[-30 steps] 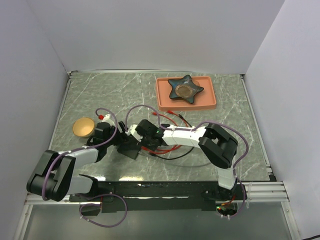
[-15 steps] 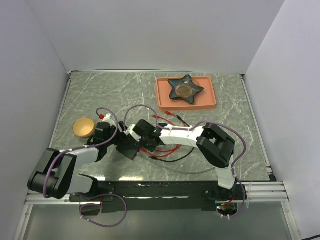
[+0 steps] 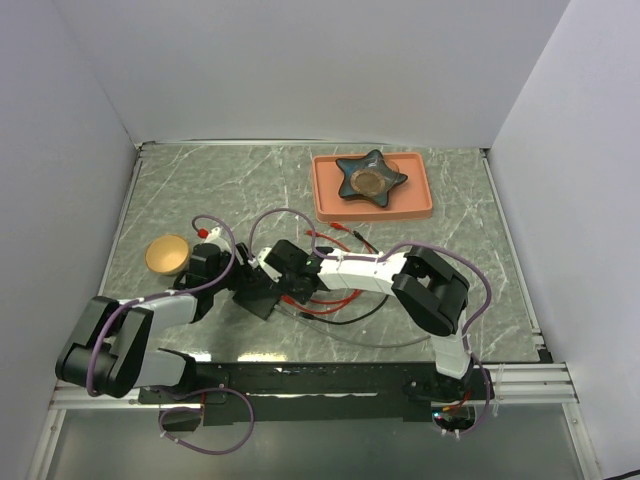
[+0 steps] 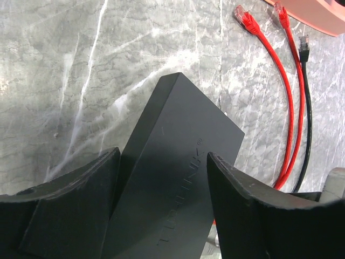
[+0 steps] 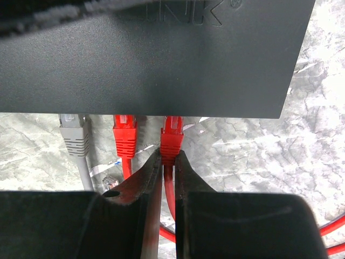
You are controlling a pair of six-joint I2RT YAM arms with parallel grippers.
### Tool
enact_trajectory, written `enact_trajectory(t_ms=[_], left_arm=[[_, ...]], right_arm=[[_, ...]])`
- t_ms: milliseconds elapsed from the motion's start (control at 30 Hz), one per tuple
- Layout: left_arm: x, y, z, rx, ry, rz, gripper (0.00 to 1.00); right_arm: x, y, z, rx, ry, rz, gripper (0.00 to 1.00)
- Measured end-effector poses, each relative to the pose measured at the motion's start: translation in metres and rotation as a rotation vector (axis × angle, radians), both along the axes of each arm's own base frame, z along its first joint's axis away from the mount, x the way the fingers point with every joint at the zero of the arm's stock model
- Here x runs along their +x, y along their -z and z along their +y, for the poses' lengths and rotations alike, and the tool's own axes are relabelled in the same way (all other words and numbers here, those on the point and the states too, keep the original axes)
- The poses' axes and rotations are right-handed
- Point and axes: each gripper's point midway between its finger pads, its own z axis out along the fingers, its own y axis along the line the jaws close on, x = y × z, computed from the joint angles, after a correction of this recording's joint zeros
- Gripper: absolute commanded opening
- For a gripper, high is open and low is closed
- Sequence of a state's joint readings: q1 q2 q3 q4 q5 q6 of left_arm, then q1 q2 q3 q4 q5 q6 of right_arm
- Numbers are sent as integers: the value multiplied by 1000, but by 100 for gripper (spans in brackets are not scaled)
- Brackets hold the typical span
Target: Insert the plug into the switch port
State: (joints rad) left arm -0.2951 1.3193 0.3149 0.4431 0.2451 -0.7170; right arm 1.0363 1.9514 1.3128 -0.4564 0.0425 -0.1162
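A: What was furthest left?
B: A wooden bowl (image 3: 168, 254), at about 10 o'clock from the switch (image 3: 262, 293). Next came the left gripper (image 4: 161, 156), its jaws set wide on either side of the switch. I couldn't tell whether they pressed it.
A: And the switch itself?
B: It was a flat matte-black box with faint raised lettering on top. It lay toward 8 o'clock of the table's (image 3: 180, 190) middle. From above, both arms covered most of it, and its sockets were hidden under its top face.
A: The right side?
B: The right gripper (image 5: 168, 159) was pinched narrow on the plug (image 5: 171, 137), which was red. The plug's tip vanished beneath the switch's edge, so its seating couldn't be judged. A red connector (image 5: 125, 137) and a grey connector (image 5: 73, 135) sat at its 9 o'clock. The tray (image 3: 322, 200) lay at 1 o'clock.
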Motion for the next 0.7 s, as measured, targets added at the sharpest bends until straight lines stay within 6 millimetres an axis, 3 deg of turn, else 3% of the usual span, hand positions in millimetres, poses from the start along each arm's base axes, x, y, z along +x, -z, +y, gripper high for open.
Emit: enact_trajectory(t_ms=[233,700], left_arm=[[1,3,2,-1,1,9,57],[14,7,-3,-20,19,18,47]], right_arm=[[0,0,1,-7,-1,6,0],[5,0,-2,-12,47,16,0]])
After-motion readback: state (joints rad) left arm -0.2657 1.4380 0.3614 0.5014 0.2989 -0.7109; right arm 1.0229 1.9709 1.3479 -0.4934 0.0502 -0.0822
